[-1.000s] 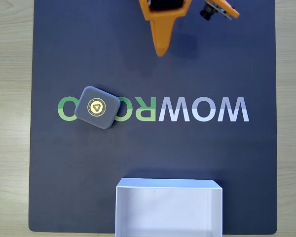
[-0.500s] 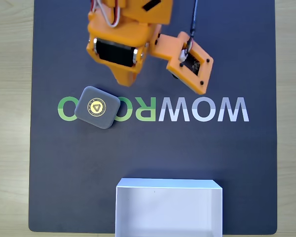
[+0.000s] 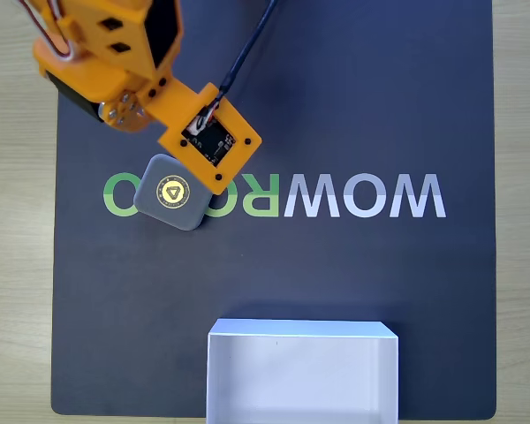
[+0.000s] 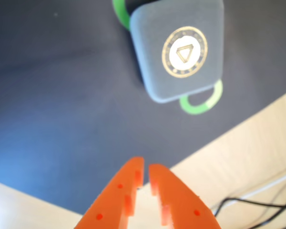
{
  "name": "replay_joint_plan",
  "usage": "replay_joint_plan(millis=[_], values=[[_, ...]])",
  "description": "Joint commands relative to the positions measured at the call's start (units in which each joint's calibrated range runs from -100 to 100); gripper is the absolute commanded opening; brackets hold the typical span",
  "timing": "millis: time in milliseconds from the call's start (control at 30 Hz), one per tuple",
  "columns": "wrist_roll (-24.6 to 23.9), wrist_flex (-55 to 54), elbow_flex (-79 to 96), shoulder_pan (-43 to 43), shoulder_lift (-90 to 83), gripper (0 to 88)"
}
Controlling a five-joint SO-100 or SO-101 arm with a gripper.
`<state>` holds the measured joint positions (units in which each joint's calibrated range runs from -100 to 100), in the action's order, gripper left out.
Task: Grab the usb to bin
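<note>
Reaching stage: the orange gripper (image 4: 144, 164) shows at 6 o'clock in the wrist view, its two fingers nearly together with only a thin slit between the tips, and nothing held.
Usb: the usb (image 4: 181, 50) lies flat toward 12 o'clock from the tips in the wrist view, apart from them, gold emblem up; in the fixed view the usb (image 3: 174, 193) sits left of centre on the mat, over the green letters.
Arm: in the fixed view the orange arm (image 3: 106, 62) fills the 10 o'clock corner, and its wrist camera board (image 3: 209, 139) hangs just above the block's 1 o'clock edge.
Risk, jaw width: I judge the slit too narrow for the block; descending like this would likely press on its top or shove it along the mat.
Risk, grip: the block is tilted against the mat's edges and has rounded corners, so fingers closing off-square could let it twist or squirt out.
Bin: the bin (image 3: 302, 329), white and low-walled, sits at 6 o'clock in the fixed view, well apart from the block; a low carry could clip its near wall.
Surface: a dark mat (image 3: 380, 106) with large printed letters.
Room: a pale wood table (image 3: 18, 265) shows around the mat; cables (image 4: 257, 202) lie at 4 o'clock in the wrist view.
</note>
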<state>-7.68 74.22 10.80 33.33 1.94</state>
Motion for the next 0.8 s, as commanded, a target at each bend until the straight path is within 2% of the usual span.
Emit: replay_joint_plan(millis=[0, 133, 333, 500, 600, 767], values=[[0.27, -0.06, -7.28, 0.42, 3.19, 1.8], [3.05, 0.46, -11.88, -0.17, 7.26, 3.6], [3.84, 0.63, -12.34, -0.76, 10.31, 23.6], [4.47, 0.72, -12.34, -0.76, 12.43, 36.3], [4.53, 0.72, -12.34, -0.76, 14.38, 39.8], [4.53, 0.72, -12.43, -1.85, 18.53, 40.2]])
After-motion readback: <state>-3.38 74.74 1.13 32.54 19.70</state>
